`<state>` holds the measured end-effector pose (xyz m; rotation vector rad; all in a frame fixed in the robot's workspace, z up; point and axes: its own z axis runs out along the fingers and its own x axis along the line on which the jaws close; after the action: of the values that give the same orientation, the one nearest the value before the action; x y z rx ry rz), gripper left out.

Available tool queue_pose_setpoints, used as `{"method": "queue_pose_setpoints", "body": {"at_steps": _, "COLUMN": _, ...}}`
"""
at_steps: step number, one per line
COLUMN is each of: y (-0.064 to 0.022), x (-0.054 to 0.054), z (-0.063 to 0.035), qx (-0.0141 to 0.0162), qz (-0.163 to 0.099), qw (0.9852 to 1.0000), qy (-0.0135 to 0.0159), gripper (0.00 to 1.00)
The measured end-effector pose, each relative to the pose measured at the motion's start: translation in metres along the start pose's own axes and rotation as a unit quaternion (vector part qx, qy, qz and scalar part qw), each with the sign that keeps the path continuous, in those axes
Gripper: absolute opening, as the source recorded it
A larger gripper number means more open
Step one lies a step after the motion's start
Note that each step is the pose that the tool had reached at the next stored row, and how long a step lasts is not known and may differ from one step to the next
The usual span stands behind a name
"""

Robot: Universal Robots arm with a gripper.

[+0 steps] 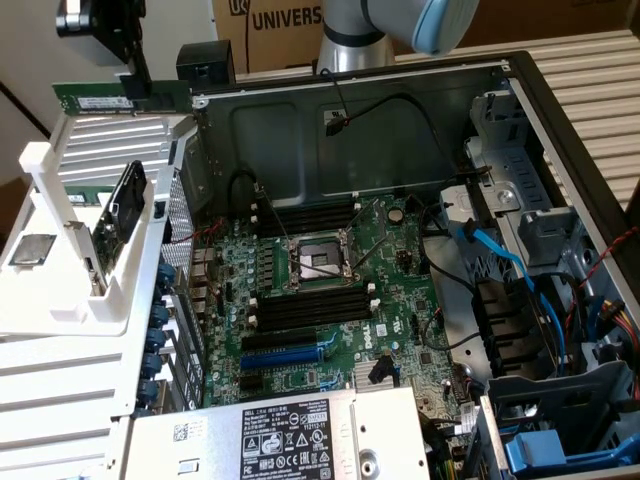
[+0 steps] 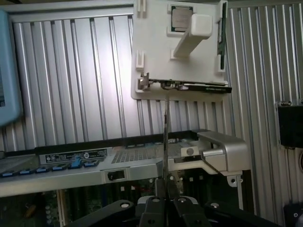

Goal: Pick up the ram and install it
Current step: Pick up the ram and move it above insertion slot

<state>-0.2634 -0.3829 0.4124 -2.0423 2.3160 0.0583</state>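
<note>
In the exterior view my gripper (image 1: 137,85) hangs at the upper left, above the white parts fixture (image 1: 60,300), shut on the ram (image 1: 95,100). The dark-green stick lies level, well above and to the exterior view's left of the open computer case. In the wrist view the ram (image 2: 166,137) shows edge-on as a thin line running out from my gripper (image 2: 165,189), whose fingers are pressed against both its faces. The motherboard (image 1: 330,290) lies in the case with long black empty memory slots (image 1: 310,308) on either side of the processor socket (image 1: 318,262).
The fixture also carries a square silver processor chip (image 1: 30,250) and a black expansion card (image 1: 122,205). A power supply (image 1: 290,435) fills the case's near side. Drive cages and blue cables (image 1: 520,280) crowd the exterior view's right. The case wall (image 1: 330,130) stands behind the board.
</note>
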Motion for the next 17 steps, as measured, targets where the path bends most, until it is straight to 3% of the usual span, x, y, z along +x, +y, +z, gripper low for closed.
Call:
{"method": "queue_pose_setpoints", "body": {"at_steps": 2, "y": -0.0058, "x": 0.000, "z": 0.0001, "qx": 0.0012, "qz": 0.000, "qw": 1.0000, "qy": 0.0092, "gripper": 0.13}}
{"method": "queue_pose_setpoints", "body": {"at_steps": 3, "y": -0.0082, "x": -0.001, "z": 0.0001, "qx": 0.0015, "qz": 0.000, "qw": 0.9999, "qy": 0.0115, "gripper": 0.13}}
{"method": "queue_pose_setpoints", "body": {"at_steps": 11, "y": -0.0243, "x": -0.001, "z": 0.0001, "qx": 0.0014, "qz": -0.003, "qw": 0.9999, "qy": 0.0116, "gripper": 0.13}}
{"method": "queue_pose_setpoints", "body": {"at_steps": 13, "y": -0.0378, "x": -0.002, "z": 0.0001, "qx": 0.0010, "qz": -0.006, "qw": 0.9999, "qy": 0.0117, "gripper": 0.13}}
{"method": "queue_pose_setpoints", "body": {"at_steps": 17, "y": -0.0554, "x": -0.004, "z": 0.0003, "qx": -0.0001, "qz": -0.008, "qw": 0.9999, "qy": 0.0118, "gripper": 0.13}}
